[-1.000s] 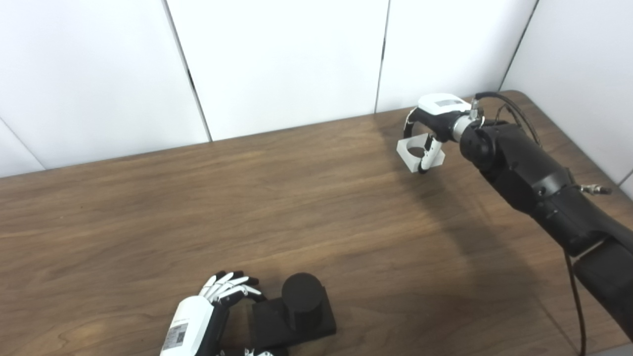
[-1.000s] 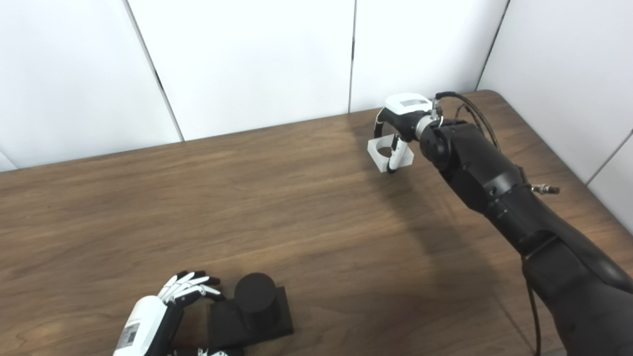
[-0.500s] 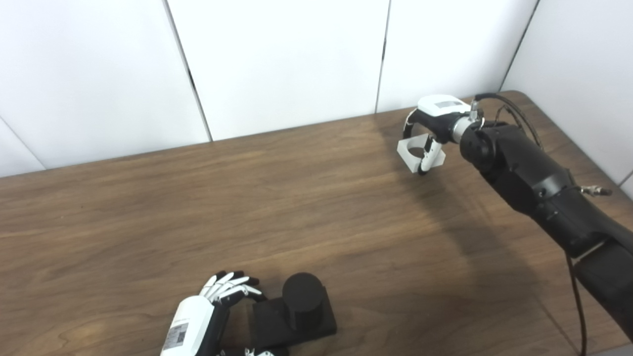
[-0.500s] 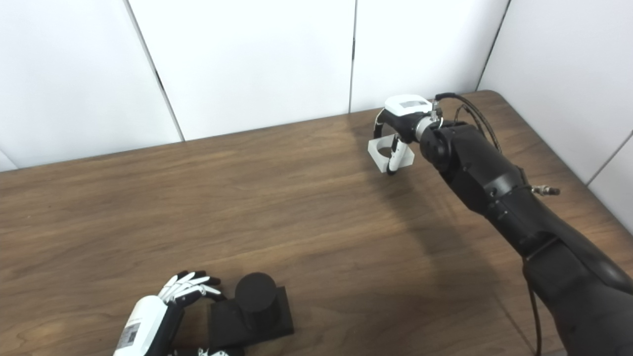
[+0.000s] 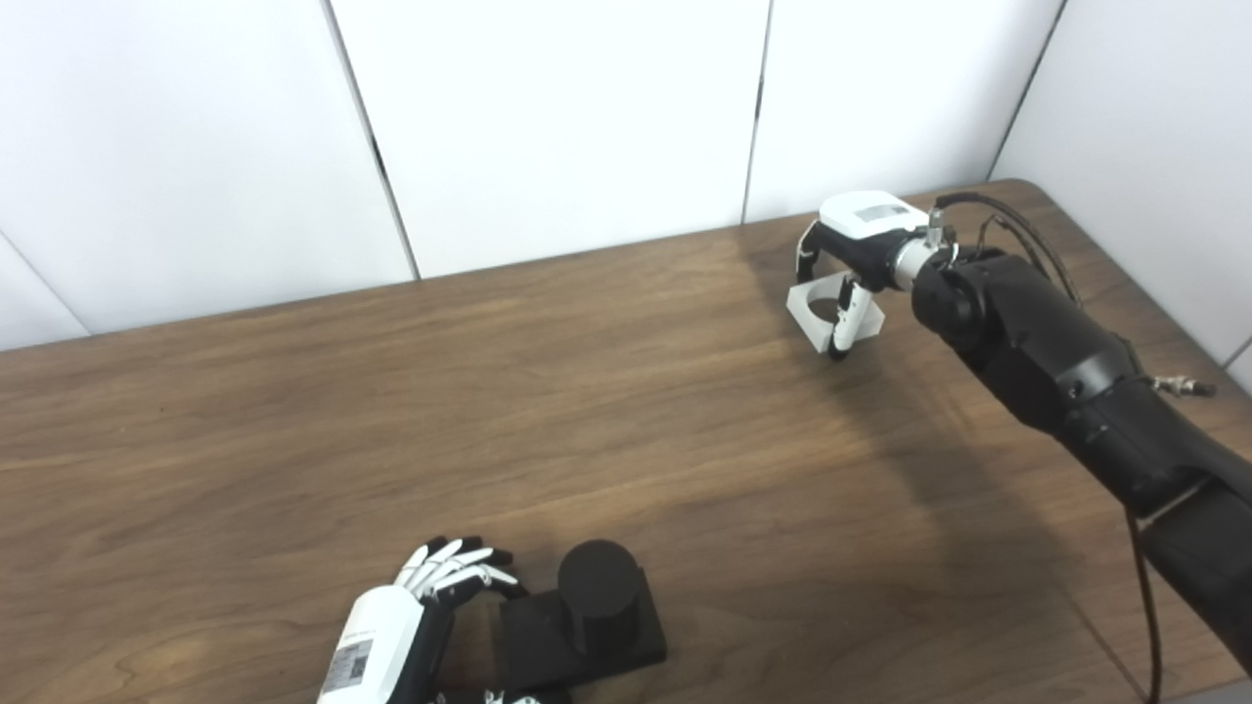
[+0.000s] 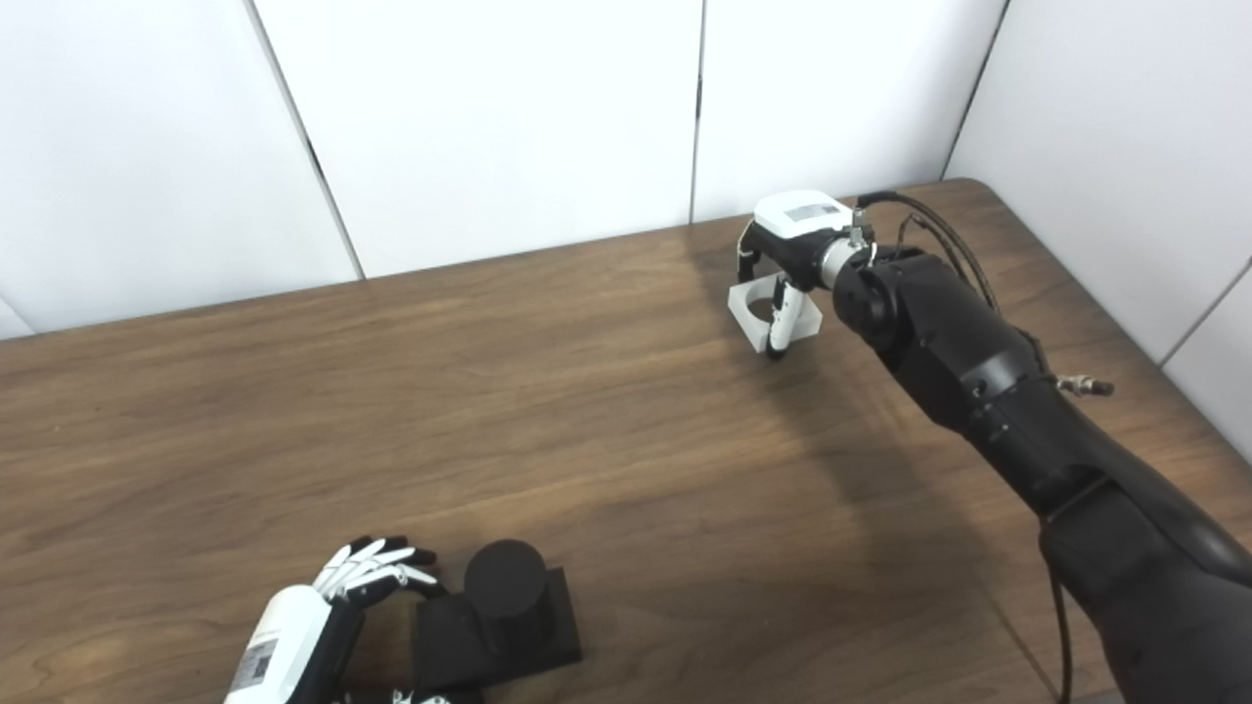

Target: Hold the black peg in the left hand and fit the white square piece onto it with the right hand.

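Right hand [image 5: 849, 256] at the table's two-o'clock corner curls over the white square piece [image 5: 833, 311], fingers on its far side and thumb on its near edge, grasping it. Whether the piece has cleared the wooden table [image 5: 293, 411] or is only tipped up on it cannot be told from either view. Its round bore faces up and toward ten o'clock.

At six o'clock, well apart from all this, the left hand [image 5: 411, 616] sits beside the black peg [image 5: 599, 587], a stubby upright cylinder on a square black base [image 5: 572, 640]. Its fingers are close together and curled at the base's nine-o'clock edge; the hand is partly shut and may be holding the base, though its thumb side is cut off by the frame's bottom edge.

Judged by its thin walls and plain finish, the white piece is likely a light, rigid plastic part, smooth enough to pivot in a two-point pinch. A hold across opposite flat sides, clear of the bore, looks soundest. The peg block appears stiff and squat; its base edges offer the natural purchase, leaving the cylinder free to receive the piece.
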Controlling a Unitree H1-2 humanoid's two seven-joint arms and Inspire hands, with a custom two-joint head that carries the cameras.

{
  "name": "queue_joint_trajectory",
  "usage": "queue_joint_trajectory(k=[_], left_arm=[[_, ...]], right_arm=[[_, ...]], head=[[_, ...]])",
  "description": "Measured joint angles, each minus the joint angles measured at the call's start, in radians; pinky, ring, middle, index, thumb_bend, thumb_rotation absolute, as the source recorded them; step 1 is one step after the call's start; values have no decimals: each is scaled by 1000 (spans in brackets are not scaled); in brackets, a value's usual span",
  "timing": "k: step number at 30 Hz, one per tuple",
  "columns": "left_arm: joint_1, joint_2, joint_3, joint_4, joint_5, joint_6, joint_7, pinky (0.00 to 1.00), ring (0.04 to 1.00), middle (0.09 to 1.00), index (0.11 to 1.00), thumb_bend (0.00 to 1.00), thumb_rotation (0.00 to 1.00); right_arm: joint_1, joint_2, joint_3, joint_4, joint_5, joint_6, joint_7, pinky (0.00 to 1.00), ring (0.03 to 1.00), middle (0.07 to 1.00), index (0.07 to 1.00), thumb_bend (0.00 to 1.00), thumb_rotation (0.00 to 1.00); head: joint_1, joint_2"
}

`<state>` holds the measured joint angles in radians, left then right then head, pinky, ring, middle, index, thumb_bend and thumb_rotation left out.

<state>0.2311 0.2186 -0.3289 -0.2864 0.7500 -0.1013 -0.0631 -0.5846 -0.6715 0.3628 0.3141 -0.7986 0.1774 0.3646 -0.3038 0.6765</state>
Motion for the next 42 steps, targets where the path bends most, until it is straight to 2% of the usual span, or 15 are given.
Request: queue_joint_trajectory(k=[6,11,19,25,30,38,42], left_arm=[[-1,-5,-2,0,16,9,1,911,873,784,486,518,44],[-3,-22,-8,0,31,14,3,906,869,781,485,519,44],[-6,-42,-18,0,62,25,4,909,870,783,485,520,45],[-7,-47,-29,-3,76,47,1,924,879,789,485,520,47],[-11,-50,-35,-5,76,56,-4,928,880,789,485,520,47],[-17,-50,-37,-5,76,59,-10,926,880,787,485,520,47],[-23,-50,-37,-5,75,62,-17,930,882,786,485,520,47]], right_arm=[[14,-7,-13,-69,6,-17,4,828,875,779,484,524,131],[47,-25,-34,-248,22,-32,58,825,862,764,484,524,131],[81,-41,-62,-634,42,-6,253,837,859,760,484,524,132],[93,-13,-64,-842,53,31,398,845,853,750,483,525,134],[94,41,-63,-967,55,59,495,845,850,741,483,525,136],[94,108,-67,-1103,56,98,619,865,850,735,482,525,133],[94,137,-75,-1158,57,113,654,864,848,736,482,525,133]], head=[[20,6],[72,28],[126,57],[152,83],[153,94],[155,109],[155,113]])
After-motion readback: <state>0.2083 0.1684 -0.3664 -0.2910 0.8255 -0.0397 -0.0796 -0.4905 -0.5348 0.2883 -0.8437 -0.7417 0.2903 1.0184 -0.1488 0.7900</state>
